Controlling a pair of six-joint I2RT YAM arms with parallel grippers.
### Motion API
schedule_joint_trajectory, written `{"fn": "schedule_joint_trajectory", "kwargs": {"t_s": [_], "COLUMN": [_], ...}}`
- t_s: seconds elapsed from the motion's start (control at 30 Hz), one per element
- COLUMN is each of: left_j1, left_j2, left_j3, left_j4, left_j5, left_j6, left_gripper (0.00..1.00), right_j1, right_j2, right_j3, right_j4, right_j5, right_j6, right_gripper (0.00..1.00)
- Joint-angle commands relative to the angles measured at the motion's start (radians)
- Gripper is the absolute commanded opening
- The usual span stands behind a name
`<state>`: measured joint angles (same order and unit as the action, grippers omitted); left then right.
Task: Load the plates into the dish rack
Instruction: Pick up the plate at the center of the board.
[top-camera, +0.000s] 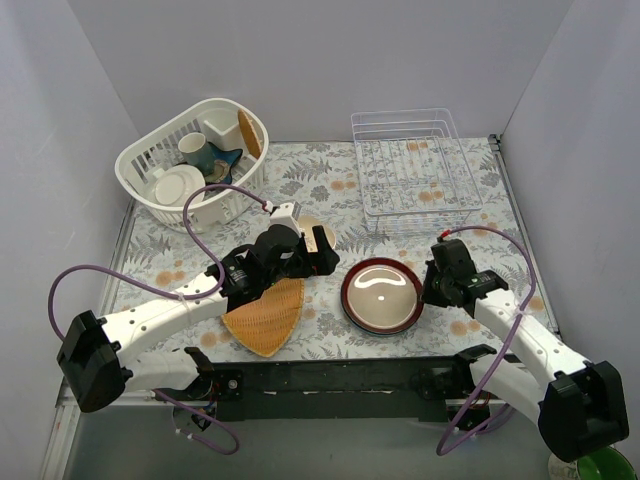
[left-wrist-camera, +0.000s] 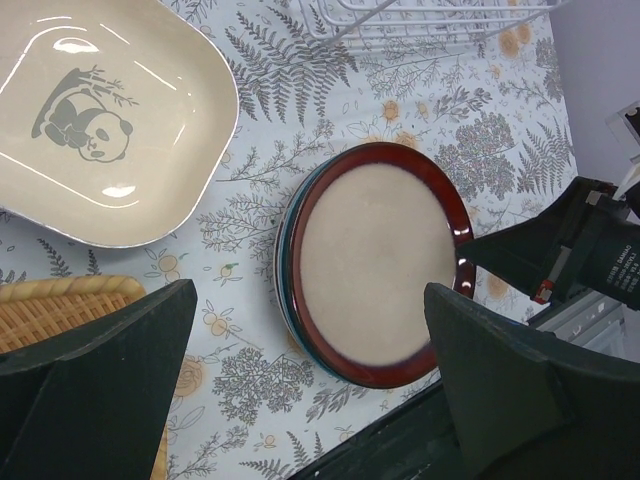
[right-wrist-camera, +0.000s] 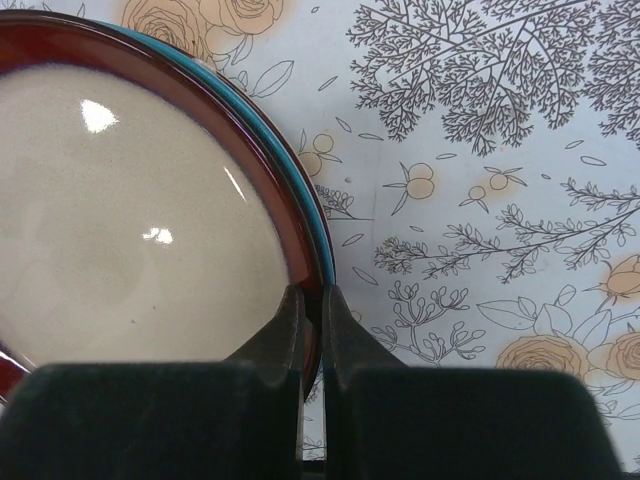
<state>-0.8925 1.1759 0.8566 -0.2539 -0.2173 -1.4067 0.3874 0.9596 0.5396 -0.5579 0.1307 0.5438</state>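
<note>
The right end effector (right-wrist-camera: 312, 300) is pinched onto the rim of the dark red-brown plate (right-wrist-camera: 130, 220), with 1 finger inside the rim and 1 outside. This plate is stacked on a blue-rimmed plate (right-wrist-camera: 300, 182) on the worktop (right-wrist-camera: 480, 200). The left end effector (left-wrist-camera: 310, 292) is spread wide above the worktop, between those 2 plates and the cream panda dish (left-wrist-camera: 150, 130). The dish rack (top-camera: 415, 175) is seen at the far right of the worktop, well apart from the plates.
</note>
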Motion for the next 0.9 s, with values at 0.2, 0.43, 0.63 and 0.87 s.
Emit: {"fn": "schedule_joint_trajectory", "kwargs": {"t_s": [0.2, 0.43, 0.63, 0.87], "left_j1": [-0.005, -0.005, -0.006, -0.008], "left_j2": [-0.022, 0.004, 0.013, 0.013], "left_j3": [-0.025, -0.053, -0.088, -0.103], "left_j4": [0.019, 0.073, 0.125, 0.139], "left_j5": [0.01, 0.074, 0.108, 0.121], "left_j6": [-0.009, -0.026, -0.044, -0.054], "left_gripper": [0.98, 0.98, 0.98, 0.98], "right_j1": [-0.002, -0.007, -0.005, -0.007], "right_j2": [-0.096, -0.157, -0.196, -0.24], "right_j3": [0.002, 0.033, 0.051, 0.066], "right_j4": [-0.022, -0.059, -0.076, -0.069], "right_j5": [0.047, 0.079, 0.075, 0.061], "right_j6": [0.085, 0.157, 0.22, 0.272], "right_gripper": [0.01, 0.01, 0.01, 0.01]}}
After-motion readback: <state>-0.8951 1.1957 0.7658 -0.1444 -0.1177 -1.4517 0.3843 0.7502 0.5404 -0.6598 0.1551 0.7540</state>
